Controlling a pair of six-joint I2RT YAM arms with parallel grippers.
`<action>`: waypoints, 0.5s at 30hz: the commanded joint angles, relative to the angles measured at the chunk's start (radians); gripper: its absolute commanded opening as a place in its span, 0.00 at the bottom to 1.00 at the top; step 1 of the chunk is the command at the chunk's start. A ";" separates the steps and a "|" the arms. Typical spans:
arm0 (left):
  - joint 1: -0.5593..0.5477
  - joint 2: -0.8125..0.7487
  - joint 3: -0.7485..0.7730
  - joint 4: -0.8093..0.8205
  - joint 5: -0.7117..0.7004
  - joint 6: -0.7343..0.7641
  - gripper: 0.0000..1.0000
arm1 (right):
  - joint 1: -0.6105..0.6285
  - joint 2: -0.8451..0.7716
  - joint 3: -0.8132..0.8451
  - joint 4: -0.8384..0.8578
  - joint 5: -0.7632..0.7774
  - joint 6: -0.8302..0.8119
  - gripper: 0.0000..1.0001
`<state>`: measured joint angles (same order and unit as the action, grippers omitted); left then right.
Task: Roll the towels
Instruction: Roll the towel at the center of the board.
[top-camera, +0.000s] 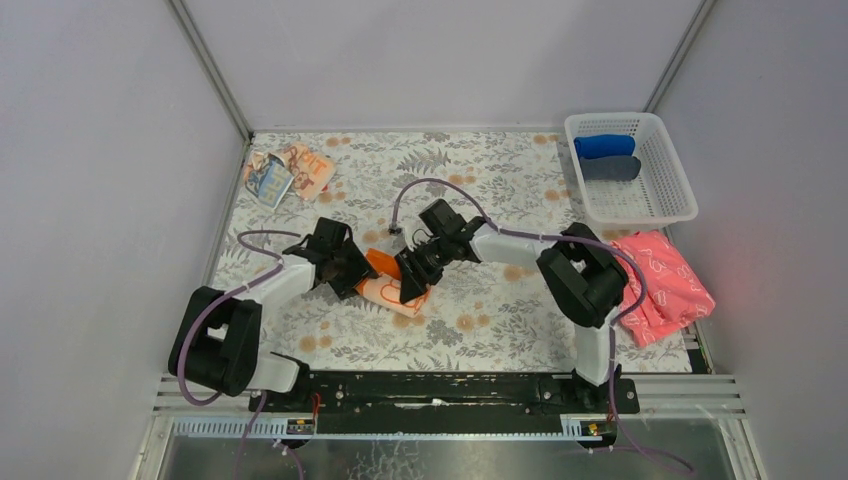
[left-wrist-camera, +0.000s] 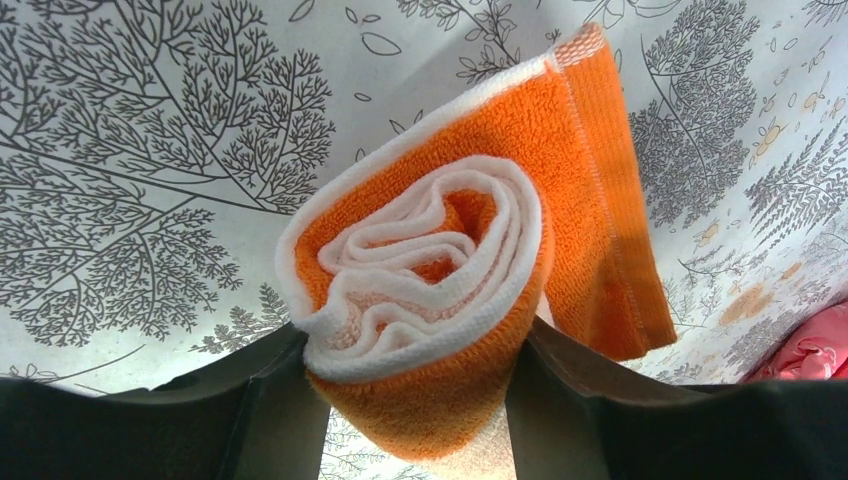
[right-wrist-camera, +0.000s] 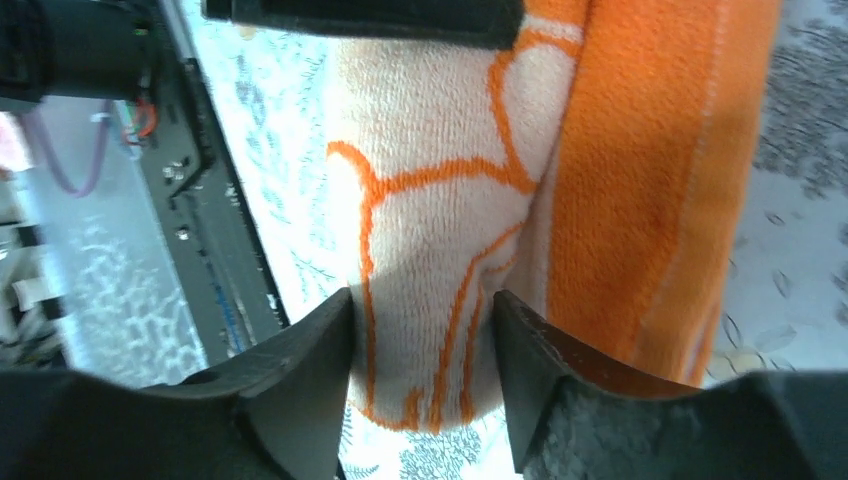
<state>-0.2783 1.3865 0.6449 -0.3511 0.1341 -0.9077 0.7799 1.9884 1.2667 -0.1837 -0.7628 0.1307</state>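
Both left tool (left-wrist-camera: 415, 342), right tool (right-wrist-camera: 422, 305) clasp orange towel (left-wrist-camera: 480, 130) | floral tablecloth (top-camera: 480, 170) — white walls (top-camera: 430, 60)

I'm looking into a lab test booth, not a home: plain white panels (top-camera: 430, 60) in metal framing (top-camera: 210, 70) close it in. A floral tablecloth (top-camera: 480, 165) is spread inside, with a black mounting rail (top-camera: 440, 385) along my near edge.

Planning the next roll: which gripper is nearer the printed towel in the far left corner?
Left. The left gripper, at the left end of the orange towel roll, lies closer to the printed towel; the right gripper is at the roll's right side, farther.
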 joint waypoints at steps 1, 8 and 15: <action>0.014 0.069 -0.031 -0.066 -0.085 0.072 0.49 | 0.050 -0.133 -0.033 -0.140 0.321 -0.115 0.63; 0.010 0.098 -0.021 -0.075 -0.073 0.084 0.49 | 0.216 -0.279 -0.064 -0.047 0.692 -0.260 0.90; 0.005 0.104 -0.011 -0.080 -0.067 0.087 0.51 | 0.378 -0.248 -0.072 0.029 0.902 -0.386 0.94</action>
<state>-0.2729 1.4261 0.6712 -0.3538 0.1581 -0.8730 1.0958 1.7256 1.1915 -0.2054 -0.0540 -0.1482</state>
